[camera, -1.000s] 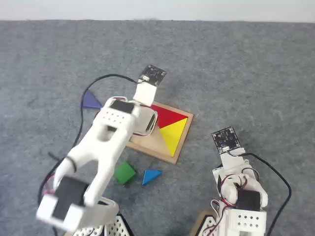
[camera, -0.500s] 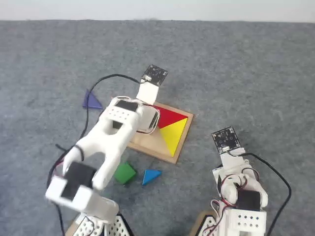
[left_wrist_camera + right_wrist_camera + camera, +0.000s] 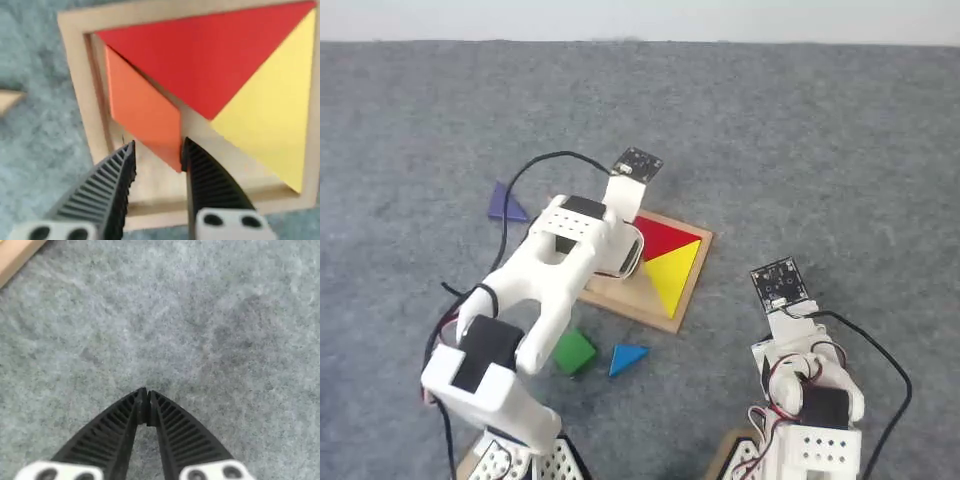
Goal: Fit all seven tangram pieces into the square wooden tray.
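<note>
**Open jaws at the orange corner**

The left gripper (image 3: 159, 144) has its jaws a little apart. The pointy corner of the orange piece (image 3: 140, 110) sits between them, right by one finger (image 3: 197, 167) (the other finger is not touching it). The left arm (image 3: 550, 275) leans out over the wooden tray (image 3: 75, 75). The orange piece lies flat in the tray with its long side against the red piece (image 3: 210, 55). The right gripper (image 3: 146, 392) has its jaws pressed together over the grey carpet (image 3: 225, 315), with its arm folded back.

The tray (image 3: 696, 278) holds three pieces (image 3: 210, 60). A block (image 3: 573, 352) and a triangle (image 3: 627, 357) lie before it, another triangle (image 3: 506, 204) to its left.
</note>
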### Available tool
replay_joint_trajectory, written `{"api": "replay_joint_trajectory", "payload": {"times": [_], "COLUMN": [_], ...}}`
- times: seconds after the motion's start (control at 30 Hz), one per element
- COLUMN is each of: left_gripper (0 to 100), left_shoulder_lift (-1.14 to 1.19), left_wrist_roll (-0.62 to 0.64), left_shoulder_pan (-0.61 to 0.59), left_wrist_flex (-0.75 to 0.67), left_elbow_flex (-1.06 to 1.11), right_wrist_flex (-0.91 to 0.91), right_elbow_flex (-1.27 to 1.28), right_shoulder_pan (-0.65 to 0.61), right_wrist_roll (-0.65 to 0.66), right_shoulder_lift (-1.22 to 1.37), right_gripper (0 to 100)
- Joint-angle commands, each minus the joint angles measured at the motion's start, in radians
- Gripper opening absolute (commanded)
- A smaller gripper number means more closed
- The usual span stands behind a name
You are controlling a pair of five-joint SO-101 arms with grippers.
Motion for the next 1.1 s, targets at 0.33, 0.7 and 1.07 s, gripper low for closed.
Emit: {"api": "replay_joint_trajectory", "payload": {"times": [0.33,0.7,1.07], "left_gripper": [15,16,26], "left_shoulder_lift": [-0.430,-0.130,0.106], "left_wrist_roll": [-0.023,0.118,0.193], "left_shoulder_pan": [0.002,0.000,-0.038], "left_wrist_flex": [-0.091,-0.141,0.012], "left_elbow_flex": [0.206,-0.028,-0.194], "right_wrist_flex": [0.002,0.002,0.002], "right_elbow_flex": [0.017,0.017,0.017], "right_shoulder_pan": [-0.004,-0.004,-0.004], "right_wrist_roll": [0.008,0.008,0.008], "right_shoulder_lift": [-0.016,-0.016,-0.016], "right_gripper": [0.8,0.8,0.8]}}
